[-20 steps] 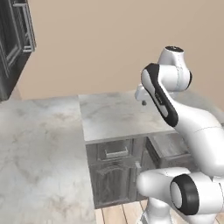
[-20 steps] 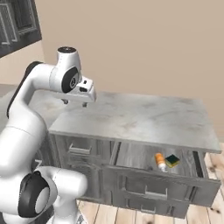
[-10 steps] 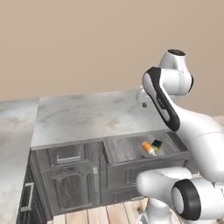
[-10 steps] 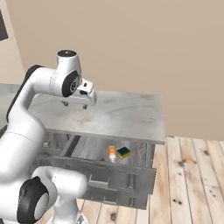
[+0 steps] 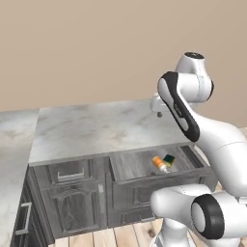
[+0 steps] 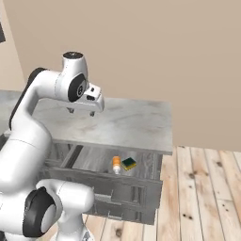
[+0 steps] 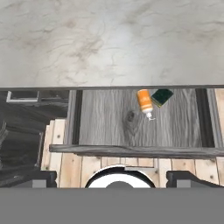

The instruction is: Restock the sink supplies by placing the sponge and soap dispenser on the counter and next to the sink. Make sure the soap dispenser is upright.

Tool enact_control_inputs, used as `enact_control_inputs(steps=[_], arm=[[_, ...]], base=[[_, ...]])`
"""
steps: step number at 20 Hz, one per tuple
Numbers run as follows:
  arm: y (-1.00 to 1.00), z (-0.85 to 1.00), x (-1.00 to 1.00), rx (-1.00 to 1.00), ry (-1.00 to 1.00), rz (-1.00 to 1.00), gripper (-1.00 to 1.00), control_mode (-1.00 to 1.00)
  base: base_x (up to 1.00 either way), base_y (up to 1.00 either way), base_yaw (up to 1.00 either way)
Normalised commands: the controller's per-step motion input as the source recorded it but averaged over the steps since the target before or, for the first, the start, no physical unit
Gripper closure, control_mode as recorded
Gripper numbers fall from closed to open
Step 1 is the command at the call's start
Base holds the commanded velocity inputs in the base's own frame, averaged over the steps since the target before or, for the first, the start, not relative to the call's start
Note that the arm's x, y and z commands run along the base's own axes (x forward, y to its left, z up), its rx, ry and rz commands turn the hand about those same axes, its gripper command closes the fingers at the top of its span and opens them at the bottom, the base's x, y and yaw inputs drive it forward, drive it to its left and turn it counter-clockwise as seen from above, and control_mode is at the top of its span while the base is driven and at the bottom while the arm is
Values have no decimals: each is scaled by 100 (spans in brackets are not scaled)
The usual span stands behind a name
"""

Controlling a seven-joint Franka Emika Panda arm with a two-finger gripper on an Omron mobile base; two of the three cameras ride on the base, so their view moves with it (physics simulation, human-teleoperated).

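- The pincer hangs high in front of the marbled worktop, jaws spread wide and nothing in them. In the hand view it looks down over the near edge of the stone into an open drawer.
- The worktop is the biggest thing here, light stone on dark grey cabinets. I can't spot the sink from this spot, so "next to the sink" is somewhere off-frame, my guess.
- The open drawer is pulled out toward the robot, just below the worktop's near edge. Both supplies sit in it, toward its far right part.
- The soap dispenser is an orange bottle lying on its side, nozzle pointing toward the near side in the hand view.
- The sponge is right beside it, to the bottle's right, dark green face up. I can't tell if they touch.
- Doing it well, I reckon: come straight down into the drawer and take one item at a time. Close across the bottle's narrow body, so it can be stood up later.
- In the way: the worktop's overhang right by the items, the drawer's walls, and the sponge crowding the bottle. Wood floor on the right is no issue.
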Motion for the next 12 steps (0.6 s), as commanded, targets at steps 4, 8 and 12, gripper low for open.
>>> enact_control_inputs(steps=[4, 8, 12], arm=[[-34, -37, 6, 10, 2, 0, -100, -100], [-48, -100, 27, 14, 21, 0, -100, -100], [-24, -100, 22, 4, 27, 0, -100, -100]], base=[[2, -21, 0], [0, 0, 0], [0, 0, 0]])
